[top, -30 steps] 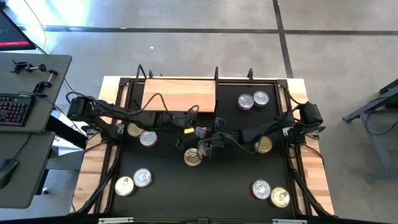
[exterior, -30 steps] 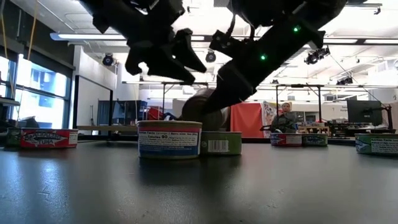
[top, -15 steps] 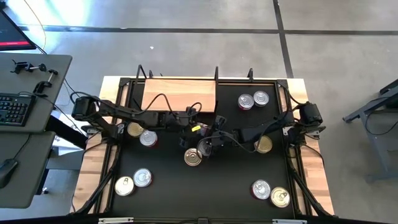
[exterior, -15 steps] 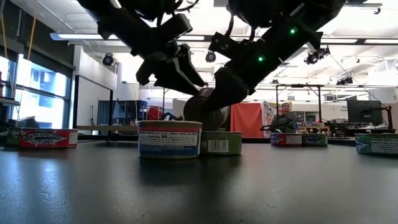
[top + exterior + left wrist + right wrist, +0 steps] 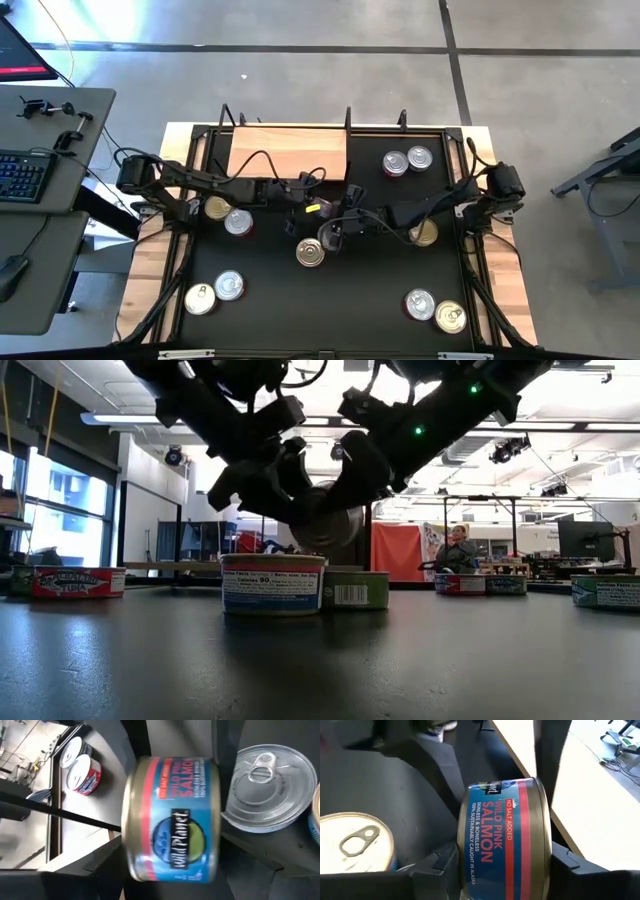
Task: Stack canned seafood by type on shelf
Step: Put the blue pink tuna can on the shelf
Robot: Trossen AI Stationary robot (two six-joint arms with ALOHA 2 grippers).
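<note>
While both grippers clamp it, the salmon can (image 5: 172, 817) stands on edge.

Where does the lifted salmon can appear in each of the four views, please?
High view: salmon can at mat centre, between both grippers.
Low view: can held on edge above the mat.
Left wrist view: can centre frame.
Right wrist view: can centre frame.
Shared landmark: silver-lidded can just beside it.
</note>
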